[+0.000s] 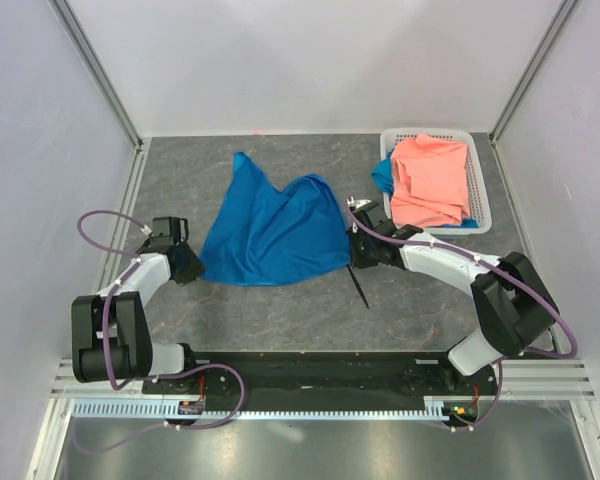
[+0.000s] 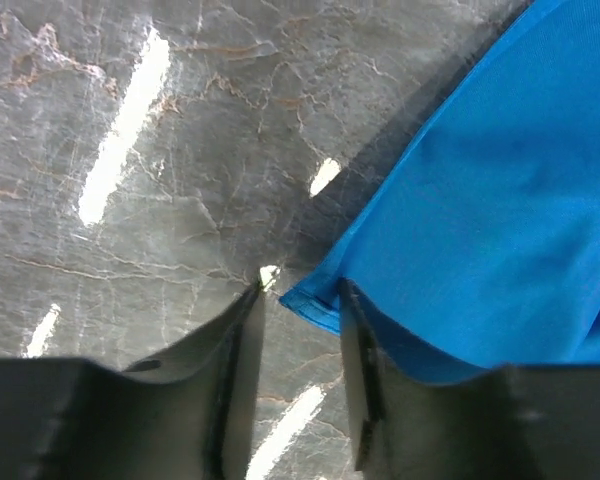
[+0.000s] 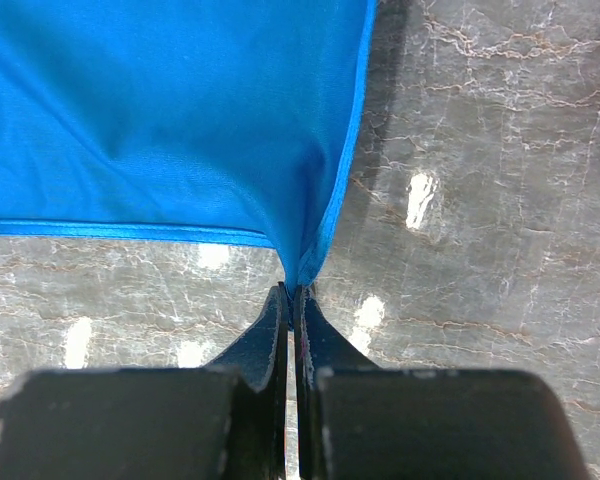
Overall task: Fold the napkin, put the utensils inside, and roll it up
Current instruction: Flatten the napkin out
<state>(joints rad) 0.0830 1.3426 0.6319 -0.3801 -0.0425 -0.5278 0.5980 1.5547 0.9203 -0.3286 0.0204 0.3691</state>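
The bright blue napkin (image 1: 275, 230) lies spread and rumpled on the grey table, one point reaching toward the back. My right gripper (image 1: 352, 245) is shut on its near right corner; in the right wrist view the cloth (image 3: 180, 120) pinches down into the closed gripper tips (image 3: 292, 290). My left gripper (image 1: 193, 262) sits at the near left corner. In the left wrist view its jaws stand apart, and the hemmed napkin corner (image 2: 315, 305) pokes between the tips (image 2: 300, 290), against the right finger (image 2: 355, 330). A slim black utensil (image 1: 360, 287) lies just below the right gripper.
A white basket (image 1: 483, 190) stands at the back right holding a salmon-pink cloth (image 1: 430, 180), with a blue scrap (image 1: 382, 178) showing at its left side. White walls close in the table on three sides.
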